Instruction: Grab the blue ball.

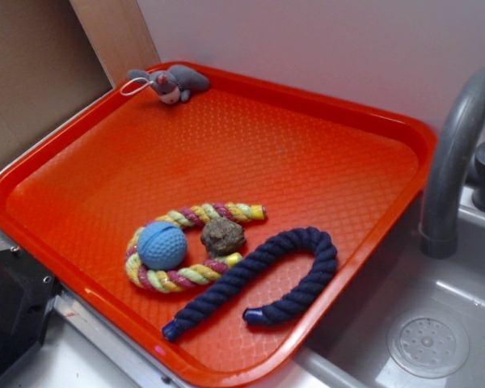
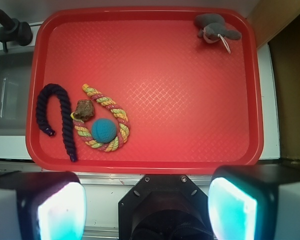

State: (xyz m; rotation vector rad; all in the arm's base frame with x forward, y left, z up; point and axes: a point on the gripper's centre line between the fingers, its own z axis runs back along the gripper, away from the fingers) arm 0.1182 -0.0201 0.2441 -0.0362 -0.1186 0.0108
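Blue ball (image 1: 162,246) is seen in the lower left part of the exterior frame, lying on the red tray (image 1: 323,162) inside the curve of a multicoloured rope (image 1: 196,246), which bends around it in a U and touches it. In the wrist view the ball (image 2: 104,129) is placed left of centre, in the lower half of the frame, again cupped by the rope's loop (image 2: 110,120). A brownish lump (image 1: 222,237) is found just beside the ball, at the open end of the loop, between the rope's two arms. A dark navy rope (image 1: 267,279), bent like a cane, is laid near the lump on the side away from the ball; in the wrist view it (image 2: 57,115) is seen at the tray's left edge. A grey plush toy (image 1: 171,82) is set well apart at the tray's far corner, upper left in the exterior frame. A grey faucet (image 1: 457,153) and sink (image 1: 428,343) are seen at the right. The gripper (image 2: 146,207) appears only at the bottom of the wrist frame, well apart from the ball; its fingers (image 2: 60,210) are spread wide and nothing is held between them.
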